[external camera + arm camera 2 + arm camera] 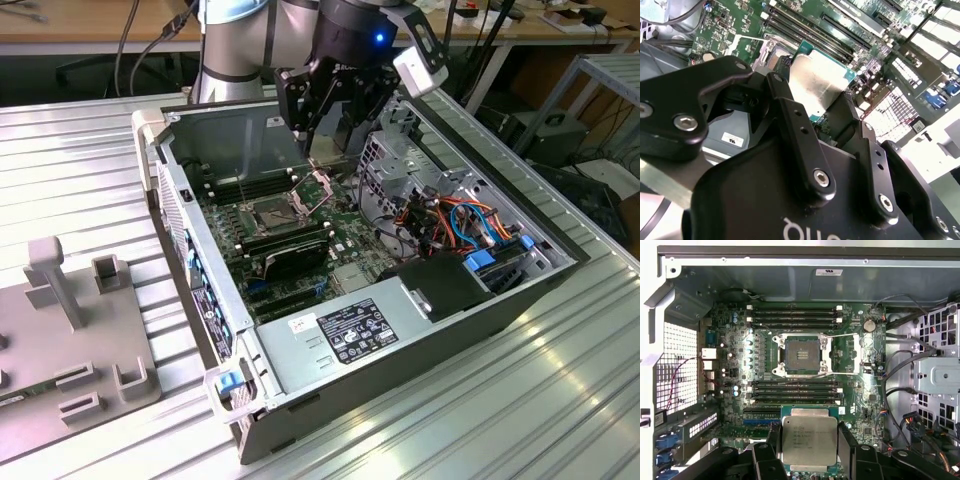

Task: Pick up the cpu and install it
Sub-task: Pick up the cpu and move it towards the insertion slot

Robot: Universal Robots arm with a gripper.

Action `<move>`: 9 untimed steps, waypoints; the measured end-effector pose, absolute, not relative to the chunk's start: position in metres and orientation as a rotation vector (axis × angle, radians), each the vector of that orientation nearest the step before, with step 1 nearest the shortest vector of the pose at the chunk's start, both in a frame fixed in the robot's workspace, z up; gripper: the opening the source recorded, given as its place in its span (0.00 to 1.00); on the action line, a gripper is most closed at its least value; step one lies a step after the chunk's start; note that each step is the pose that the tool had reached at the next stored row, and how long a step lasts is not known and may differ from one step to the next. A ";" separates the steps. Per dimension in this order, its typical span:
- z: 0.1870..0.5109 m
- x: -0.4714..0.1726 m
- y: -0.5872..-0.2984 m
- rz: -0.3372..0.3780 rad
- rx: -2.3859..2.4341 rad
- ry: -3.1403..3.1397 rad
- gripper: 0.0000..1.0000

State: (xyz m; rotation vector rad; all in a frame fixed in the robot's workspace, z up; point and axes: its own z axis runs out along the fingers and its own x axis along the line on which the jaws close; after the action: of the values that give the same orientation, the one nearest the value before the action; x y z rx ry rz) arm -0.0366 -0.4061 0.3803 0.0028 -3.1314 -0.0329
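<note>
Here, a robot arm reaches into an open computer case [180, 215] lying on its side on a ribbed metal bench [520, 400]. The first half of the job looks done: in the first wrist view the fingers [846, 442] are closed against two opposite edges of the square processor chip [809, 440], which is lifted off any surface with its silver lid facing the camera. The second wrist view shows the same chip [820, 82] pinched between the black fingers [785, 107], hanging over the green circuit board [730, 30]. The installing part is left to do. The socket [801, 355] in the middle of the board is empty, its grid of contacts bare, with rows of memory slots [792, 315] on two sides. In the exterior view the socket [272, 213] lies open with its metal hold-down frame [312, 188] tipped up. The chip hangs well above the board and off to one side of the socket, not over it.
</note>
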 end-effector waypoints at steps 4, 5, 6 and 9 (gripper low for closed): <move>0.380 -0.037 -0.400 -0.033 0.003 -3.131 0.55; 0.380 -0.037 -0.399 -0.033 0.003 -3.131 0.55; 0.379 -0.037 -0.397 -0.033 0.003 -3.131 0.55; 0.379 -0.037 -0.397 -0.033 0.003 -3.131 0.55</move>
State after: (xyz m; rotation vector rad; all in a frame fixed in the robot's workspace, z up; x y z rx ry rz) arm -0.0365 -0.3973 0.3794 0.0031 -3.1314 -0.0330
